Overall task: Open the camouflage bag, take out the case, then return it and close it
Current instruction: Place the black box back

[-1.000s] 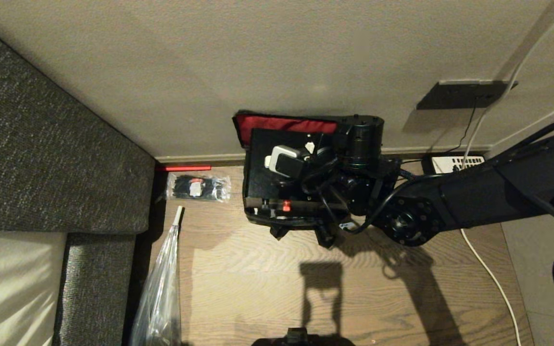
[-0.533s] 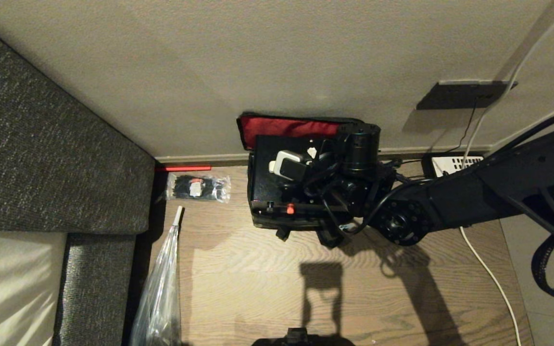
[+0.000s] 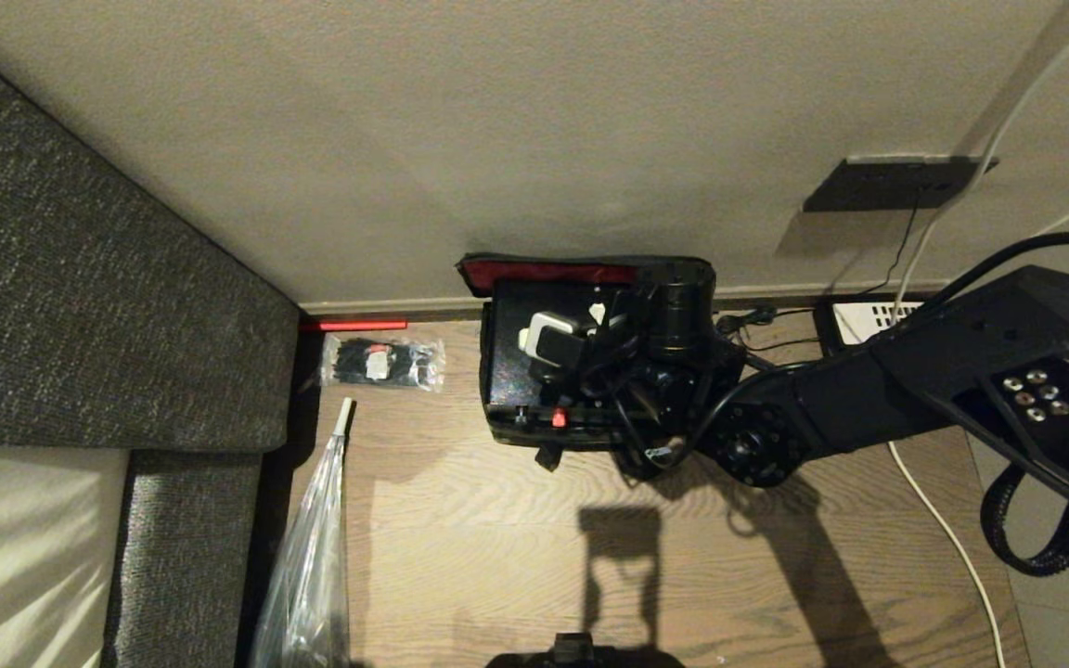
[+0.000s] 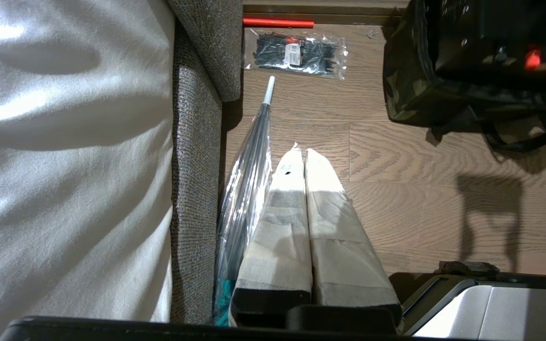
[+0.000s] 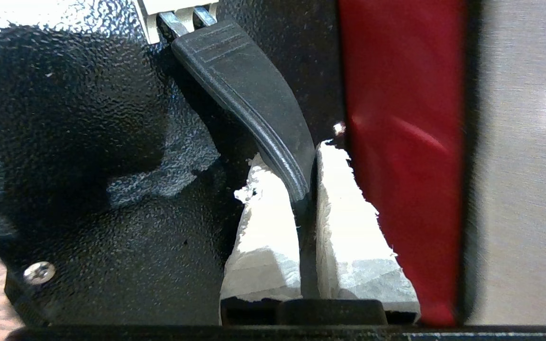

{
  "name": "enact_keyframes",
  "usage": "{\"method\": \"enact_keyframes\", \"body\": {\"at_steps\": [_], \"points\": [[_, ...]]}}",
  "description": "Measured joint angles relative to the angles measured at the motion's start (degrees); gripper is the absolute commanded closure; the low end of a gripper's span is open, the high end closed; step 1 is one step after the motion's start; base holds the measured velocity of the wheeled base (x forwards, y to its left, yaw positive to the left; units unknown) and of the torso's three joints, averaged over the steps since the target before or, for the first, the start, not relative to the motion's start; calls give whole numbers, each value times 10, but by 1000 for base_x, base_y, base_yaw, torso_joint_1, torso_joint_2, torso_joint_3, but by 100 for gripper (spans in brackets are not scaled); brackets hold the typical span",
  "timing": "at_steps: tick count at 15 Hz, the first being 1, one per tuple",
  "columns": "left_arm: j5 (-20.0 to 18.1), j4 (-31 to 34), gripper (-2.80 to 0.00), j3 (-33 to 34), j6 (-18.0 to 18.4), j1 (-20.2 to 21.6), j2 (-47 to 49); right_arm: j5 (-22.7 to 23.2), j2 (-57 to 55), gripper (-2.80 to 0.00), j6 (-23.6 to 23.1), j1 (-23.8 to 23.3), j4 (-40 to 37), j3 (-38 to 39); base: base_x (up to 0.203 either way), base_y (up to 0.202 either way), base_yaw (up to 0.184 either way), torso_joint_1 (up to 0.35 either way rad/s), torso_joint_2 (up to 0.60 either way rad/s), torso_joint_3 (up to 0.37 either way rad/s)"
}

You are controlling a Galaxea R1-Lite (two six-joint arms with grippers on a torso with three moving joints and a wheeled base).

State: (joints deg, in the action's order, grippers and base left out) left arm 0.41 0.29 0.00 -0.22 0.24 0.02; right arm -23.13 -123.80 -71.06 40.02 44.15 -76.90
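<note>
The camouflage bag (image 4: 410, 90) stands on the wooden floor against the wall, its red-lined lid (image 3: 553, 272) tipped back. The black case (image 3: 511, 362) sits in its mouth, with the red button (image 3: 557, 419) on the near side. My right gripper (image 5: 296, 161) is shut on the case's black handle (image 5: 249, 90), and its white-wrapped fingers (image 5: 263, 227) pinch the handle from both sides. In the head view my right wrist (image 3: 664, 371) covers the handle and the case's right half. My left gripper (image 4: 300, 154) is shut with nothing in it, parked over the floor beside the sofa.
A grey sofa (image 3: 80, 278) fills the left side. A packet of black cable ties (image 3: 384, 362) and a red rod (image 3: 354, 325) lie by the skirting. A clear folded umbrella lies near the sofa. A telephone (image 3: 878, 315) and a white cable (image 3: 943, 529) are at the right.
The case has sunk lower into the bag with my right gripper still on its handle. My right arm has dropped with it. Less of the red lid lining shows.
</note>
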Motion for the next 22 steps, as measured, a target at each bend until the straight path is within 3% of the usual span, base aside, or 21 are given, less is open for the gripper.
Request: {"method": "enact_keyframes", "body": {"at_steps": [7, 15, 16, 22], "points": [[0, 0, 0, 0, 0, 0, 0, 4, -57, 0, 0, -11, 22, -12, 0, 0, 0, 0, 0, 4], [0, 0, 0, 0, 0, 0, 0, 11, -154, -4, 25, -26, 42, -83, 0, 0, 0, 0, 0, 0], [0, 0, 0, 0, 0, 0, 0, 11, -160, -280, 25, -29, 42, -88, 0, 0, 0, 0, 0, 0], [0, 0, 0, 0, 0, 0, 0, 9, -158, -280, 42, -36, 34, -60, 0, 0, 0, 0, 0, 0]]}}
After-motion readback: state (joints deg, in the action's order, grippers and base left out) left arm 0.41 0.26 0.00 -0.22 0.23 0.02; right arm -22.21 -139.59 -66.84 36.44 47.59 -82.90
